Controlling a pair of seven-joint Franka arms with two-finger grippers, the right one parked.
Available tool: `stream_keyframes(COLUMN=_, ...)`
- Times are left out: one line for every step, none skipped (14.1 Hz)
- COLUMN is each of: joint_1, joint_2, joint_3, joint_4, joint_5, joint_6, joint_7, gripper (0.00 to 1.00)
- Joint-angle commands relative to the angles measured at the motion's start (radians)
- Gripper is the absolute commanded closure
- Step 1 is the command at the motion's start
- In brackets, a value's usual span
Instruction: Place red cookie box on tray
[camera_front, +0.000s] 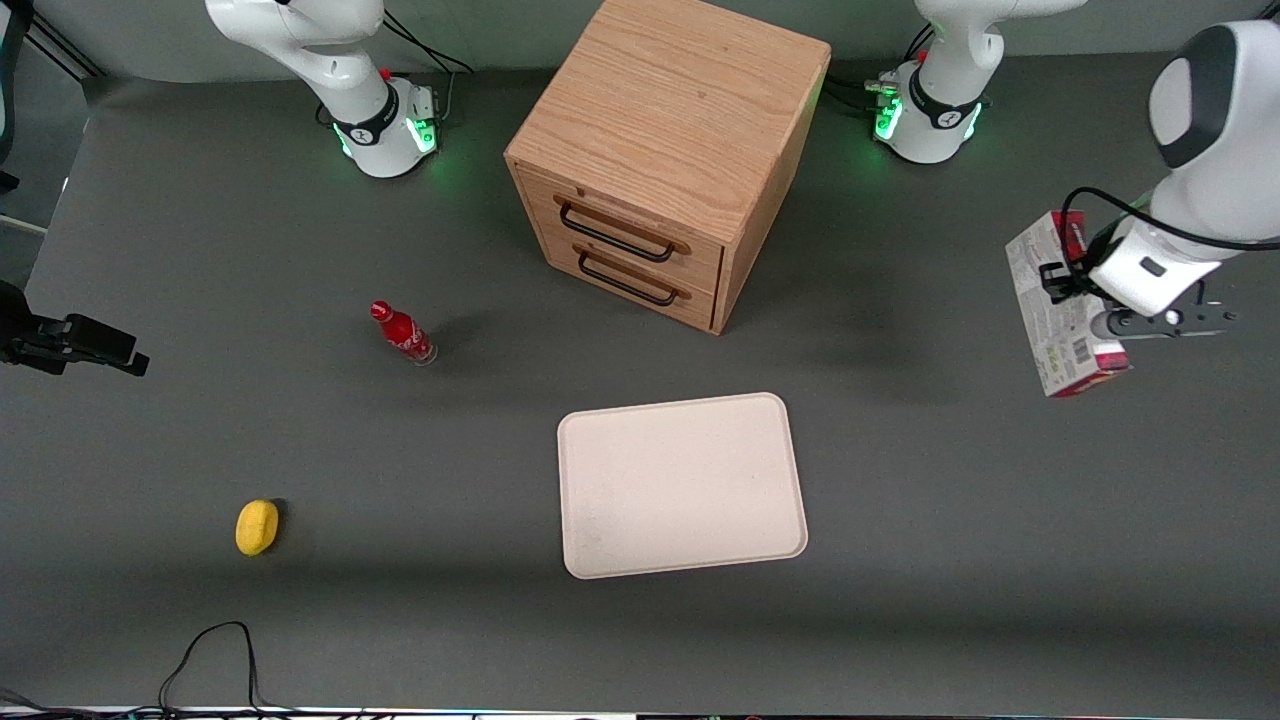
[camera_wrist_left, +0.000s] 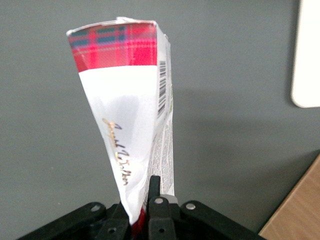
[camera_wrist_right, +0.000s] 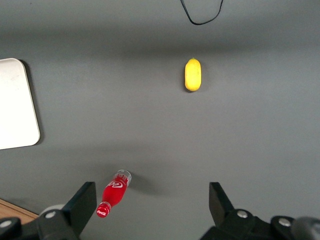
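Currently pincer (camera_front: 1075, 285) clamped on red cookie box (camera_front: 1062, 310), held above worktop, well apart from tray (camera_front: 682, 485). Next: carry over tray, lower, release.

We see a dark grey table (camera_front: 200, 250) with a matte surface, evenly lit from above, so the shadows are soft. A light wooden cabinet (camera_front: 670, 120) with two drawers and dark handles stands near the middle of the table's edge farthest from the front camera. A black cable (camera_front: 215, 655) lies at the nearest edge.
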Motion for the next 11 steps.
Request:
stream_keyframes(joint_1=-0.049, joint_2=0.195, joint_3=0.006, joint_4=0.348, joint_5=-0.002, joint_6=-0.174, joint_7=0.002, gripper=1.0)
stream_keyframes(joint_1=-0.072, joint_2=0.265, joint_3=0.009, joint_4=0.474, joint_5=-0.017, joint_6=-0.243, joint_7=-0.004, gripper=1.0)
stream_keyframes(joint_1=-0.092, joint_2=0.327, joint_3=0.009, joint_4=0.581, joint_5=-0.034, joint_6=-0.297, joint_7=-0.03, gripper=1.0)
stream_keyframes(joint_1=-0.113, joint_2=0.387, joint_3=0.009, joint_4=0.684, joint_5=-0.04, joint_6=-0.343, joint_7=-0.08, gripper=1.0)
stream_keyframes(joint_1=-0.135, joint_2=0.44, joint_3=0.008, joint_4=0.764, joint_5=-0.045, joint_6=-0.375, joint_7=-0.128, gripper=1.0)
stream_keyframes(joint_1=-0.156, joint_2=0.489, joint_3=0.001, joint_4=0.832, joint_5=-0.045, joint_6=-0.392, joint_7=-0.166, gripper=1.0)
stream_keyframes(joint_1=-0.171, joint_2=0.532, joint_3=-0.003, joint_4=0.878, joint_5=-0.045, joint_6=-0.395, joint_7=-0.203, gripper=1.0)
stream_keyframes(joint_1=-0.191, joint_2=0.572, joint_3=-0.005, joint_4=0.912, joint_5=-0.045, joint_6=-0.394, joint_7=-0.235, gripper=1.0)
stream_keyframes(joint_1=-0.214, joint_2=0.611, joint_3=-0.005, joint_4=0.95, joint_5=-0.045, joint_6=-0.385, joint_7=-0.269, gripper=1.0)
stream_keyframes(joint_1=-0.236, joint_2=0.649, joint_3=-0.005, joint_4=0.987, joint_5=-0.045, joint_6=-0.379, joint_7=-0.31, gripper=1.0)
stream_keyframes(joint_1=-0.262, joint_2=0.695, joint_3=-0.008, joint_4=1.031, joint_5=-0.045, joint_6=-0.377, joint_7=-0.358, gripper=1.0)
